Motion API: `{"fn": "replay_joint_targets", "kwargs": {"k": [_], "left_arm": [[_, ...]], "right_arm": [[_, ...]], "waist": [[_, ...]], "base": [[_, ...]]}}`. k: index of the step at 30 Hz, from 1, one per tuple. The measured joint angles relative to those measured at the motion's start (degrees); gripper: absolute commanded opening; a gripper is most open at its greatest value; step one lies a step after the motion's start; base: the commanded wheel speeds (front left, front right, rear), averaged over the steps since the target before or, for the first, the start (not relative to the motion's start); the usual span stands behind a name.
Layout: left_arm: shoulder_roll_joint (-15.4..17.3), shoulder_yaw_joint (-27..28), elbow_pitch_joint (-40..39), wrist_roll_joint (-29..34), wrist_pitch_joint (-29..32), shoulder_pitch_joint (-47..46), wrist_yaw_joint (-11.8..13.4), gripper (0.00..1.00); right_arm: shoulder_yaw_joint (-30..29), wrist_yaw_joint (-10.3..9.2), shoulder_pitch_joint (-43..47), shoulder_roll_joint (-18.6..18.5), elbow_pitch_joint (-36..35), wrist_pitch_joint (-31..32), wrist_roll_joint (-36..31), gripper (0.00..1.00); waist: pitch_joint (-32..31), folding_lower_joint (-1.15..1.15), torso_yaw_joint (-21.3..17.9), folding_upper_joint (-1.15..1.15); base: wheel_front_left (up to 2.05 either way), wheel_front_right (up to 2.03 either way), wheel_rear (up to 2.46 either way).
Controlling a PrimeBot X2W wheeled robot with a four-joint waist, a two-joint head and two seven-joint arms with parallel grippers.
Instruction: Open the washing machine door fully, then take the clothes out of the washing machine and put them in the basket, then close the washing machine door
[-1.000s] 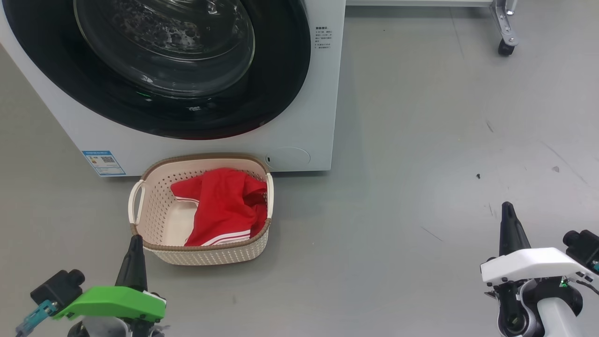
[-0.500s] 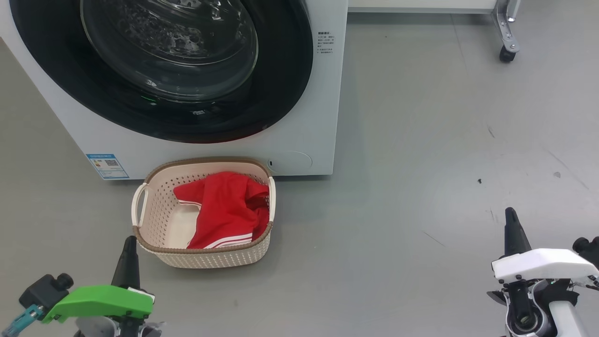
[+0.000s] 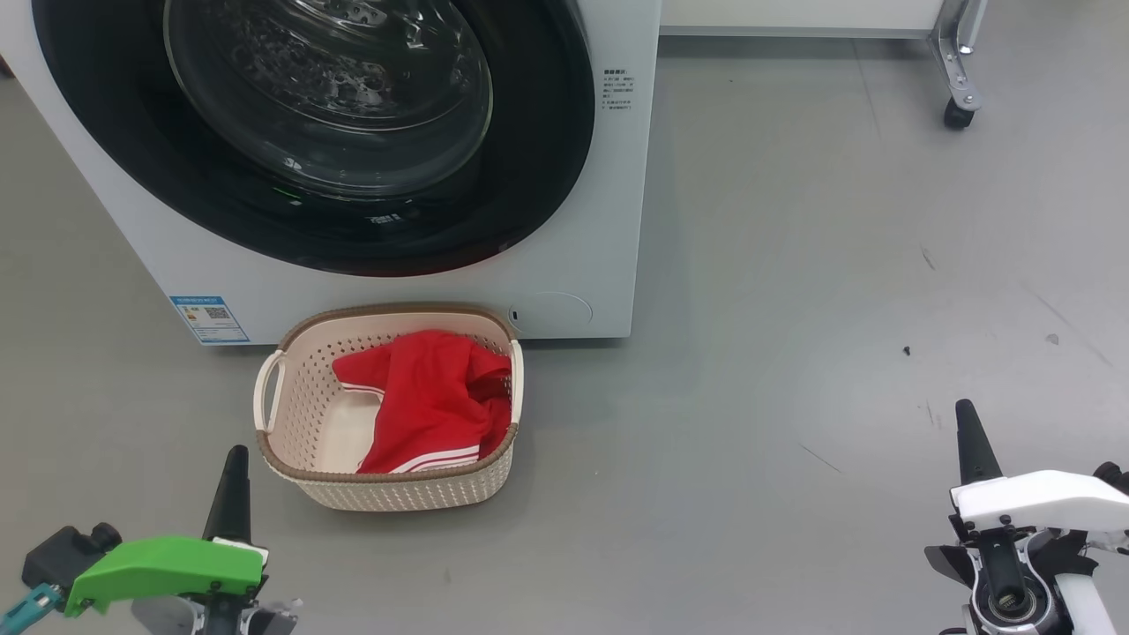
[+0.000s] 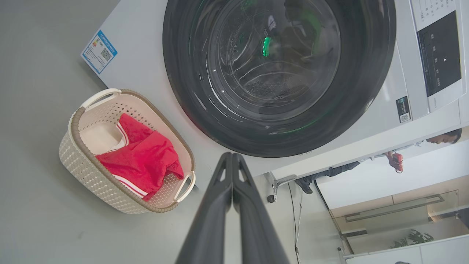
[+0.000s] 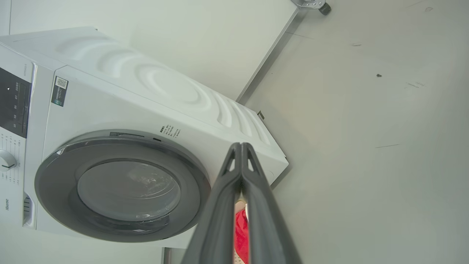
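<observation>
Red clothes [image 3: 423,397] lie in the basket [image 3: 397,494] before the washer [image 3: 613,229], its door [image 3: 547,176] shut. The left pincer [image 3: 236,459] and right pincer [image 3: 965,416] hover low, fingers together, empty.

The door [image 3: 353,132], a glossy black ring around bulging clear glass, is sitting shut on the white washer [image 3: 617,220], well beyond the left jaws. The cream perforated basket [image 3: 397,492] is standing on the floor just before the washer, near those jaws' tips. Red, white-striped clothes [image 3: 432,397] are lying heaped inside it.
</observation>
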Motion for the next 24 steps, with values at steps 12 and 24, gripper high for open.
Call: {"fn": "replay_joint_targets", "kwargs": {"k": [12,24], "left_arm": [[0.2,1.3,-0.7,-7.8,2.1,0.0,0.0,0.00],[0.3,2.5,-1.2,-15.9,4.4,0.0,0.0,0.00]], "right_arm": [[-1.4,0.52,0.0,0.0,0.5,2.2,9.1,0.00],[-2.8,0.97,0.0,0.0,0.9,4.5,18.3,0.00]], "waist": [[-0.7,0.00,0.3,0.00],[-1.4,0.00,0.6,0.00]], "base": [[0.00,0.00,0.00],[0.00,0.00,0.00]]}}
